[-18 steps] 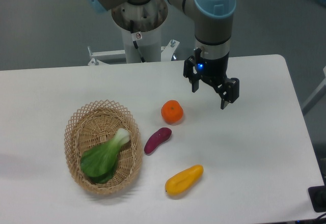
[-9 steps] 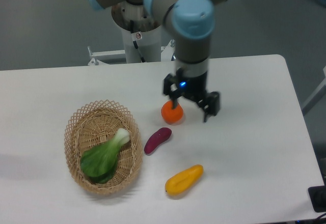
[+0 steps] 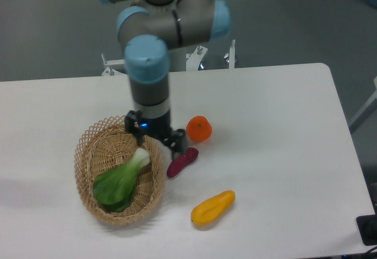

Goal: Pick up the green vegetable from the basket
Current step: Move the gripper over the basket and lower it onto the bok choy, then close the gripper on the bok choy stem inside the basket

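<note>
- Pincer [image 3: 154,139] poised over the right rim of the basket [image 3: 88,153], fingers spread apart, gripping nothing.
- One dark finger [image 3: 177,145] down near the upper end of the purple sweet potato [image 3: 182,162]; the other finger at the basket's upper rim, partly hidden by the wrist.
- Green vegetable [image 3: 121,181] lying inside the basket, pale stalk end up and to the right, just below the pincer, broad dark leaves down toward the lower left.
- No contact visible between pincer and green vegetable.
- Basket resting on the left part of the white desk [image 3: 283,129], oval, woven, open lattice rim.
- Purple sweet potato just beside the basket's right edge, tilted, on the desk.
- Orange fruit [image 3: 199,129] on the desk to the right of the pincer, apart from the sweet potato.
- Yellow fruit [image 3: 212,207] lower right of the basket, well apart from the rest, lying slanted.
- Arm [image 3: 148,65] reaching down from the grey base at the desk's far edge, blue-capped joint above the wrist.
</note>
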Available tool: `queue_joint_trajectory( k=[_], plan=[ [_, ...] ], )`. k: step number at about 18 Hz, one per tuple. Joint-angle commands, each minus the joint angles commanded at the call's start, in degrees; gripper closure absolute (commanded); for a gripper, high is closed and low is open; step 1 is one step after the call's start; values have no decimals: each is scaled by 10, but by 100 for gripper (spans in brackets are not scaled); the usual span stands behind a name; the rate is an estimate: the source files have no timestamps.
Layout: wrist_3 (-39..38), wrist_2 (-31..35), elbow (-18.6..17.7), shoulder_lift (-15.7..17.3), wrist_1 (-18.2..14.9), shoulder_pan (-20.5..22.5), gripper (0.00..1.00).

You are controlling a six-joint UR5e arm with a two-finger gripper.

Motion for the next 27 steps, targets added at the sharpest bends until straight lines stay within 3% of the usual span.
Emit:
queue_joint_trajectory(
  k=[5,14,21,22,24,25,27],
  plan=[
    [6,46,-4,-56,48,-29,0],
    [9,47,-34,-61,48,-36,0],
    [9,48,-28,-72,51,-37,1],
    [10,48,-26,-73,51,-37,11],
    [12,48,-25,-74,50,-37,49],
    [16,47,-24,-73,50,-37,56],
    [21,47,-20,-73,50,-37,58]
  ],
)
